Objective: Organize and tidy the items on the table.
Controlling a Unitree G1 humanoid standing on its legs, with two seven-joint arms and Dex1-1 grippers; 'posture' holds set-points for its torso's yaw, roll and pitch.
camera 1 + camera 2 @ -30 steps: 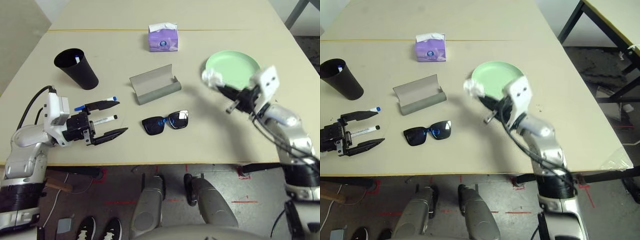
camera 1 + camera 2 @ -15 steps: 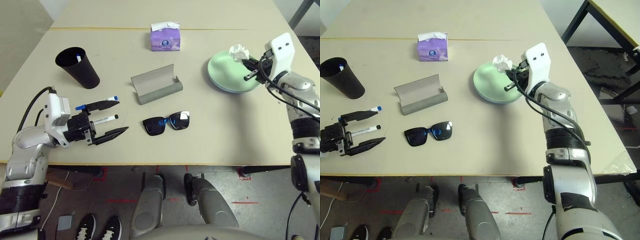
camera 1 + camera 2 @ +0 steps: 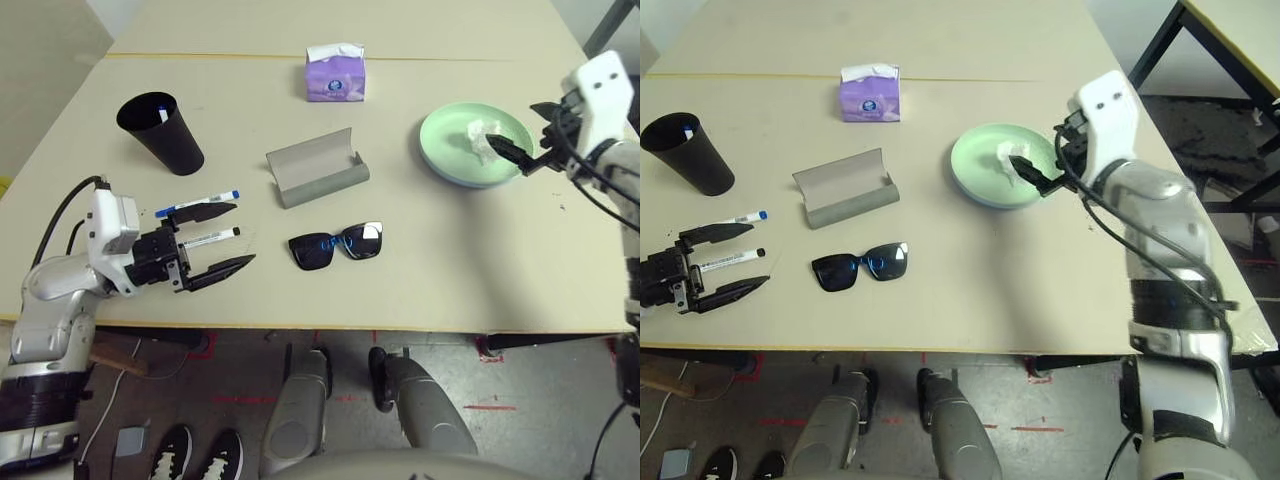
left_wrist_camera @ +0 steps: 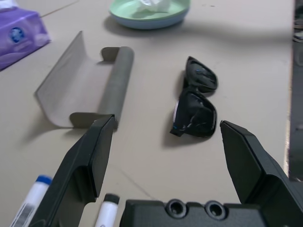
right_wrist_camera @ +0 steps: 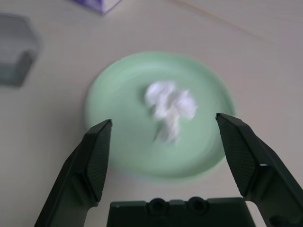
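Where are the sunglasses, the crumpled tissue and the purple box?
sunglasses (image 3: 334, 246), left eye view, on the bridge.
crumpled tissue (image 5: 169, 106), right wrist view, its middle.
purple box (image 3: 870, 99), right eye view, front face.

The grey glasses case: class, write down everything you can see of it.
The grey glasses case lies open and empty on the table, near its middle. It looks like stiff matte material: a flat flap standing up behind a rounded trough with closed ends. The black sunglasses lie just in front, apart from it. Nothing touches it except the tabletop.
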